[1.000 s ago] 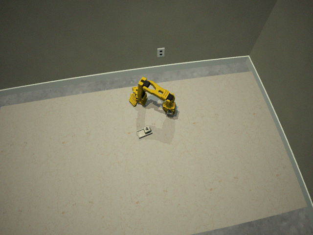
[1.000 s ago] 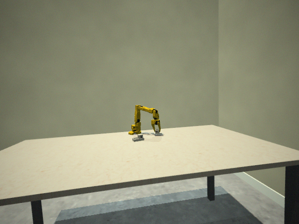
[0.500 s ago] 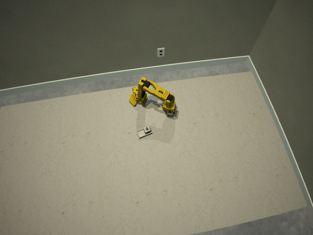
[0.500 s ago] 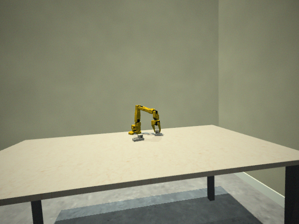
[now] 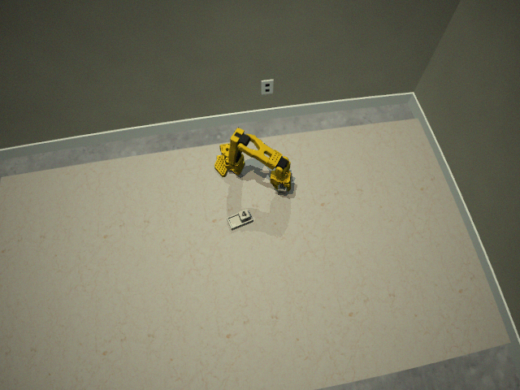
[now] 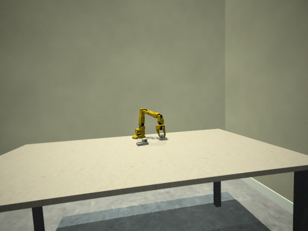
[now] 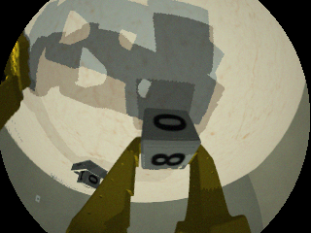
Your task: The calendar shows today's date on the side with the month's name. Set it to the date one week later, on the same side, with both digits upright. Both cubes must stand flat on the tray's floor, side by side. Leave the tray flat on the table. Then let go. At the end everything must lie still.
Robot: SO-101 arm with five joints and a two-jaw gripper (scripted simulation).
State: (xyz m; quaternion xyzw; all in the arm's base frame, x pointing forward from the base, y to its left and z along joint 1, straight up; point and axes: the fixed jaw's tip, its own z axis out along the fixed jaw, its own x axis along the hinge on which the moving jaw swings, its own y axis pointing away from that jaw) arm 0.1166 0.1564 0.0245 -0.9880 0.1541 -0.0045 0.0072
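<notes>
The gripper (image 5: 282,188) (image 6: 160,136) (image 7: 165,150) grips one cube (image 5: 281,189) (image 6: 162,136) (image 7: 170,138) low over the counter (image 5: 293,293) (image 6: 149,161) (image 7: 262,97), well apart from the tray (image 5: 233,222) (image 6: 139,144) (image 7: 80,166) holding its mate (image 5: 244,215) (image 6: 144,140) (image 7: 90,180); a steady, square hold should keep its digits from twisting.

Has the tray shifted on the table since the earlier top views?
No. In the top view, the tray lies in the same spot relative to the wall outlet.
</notes>
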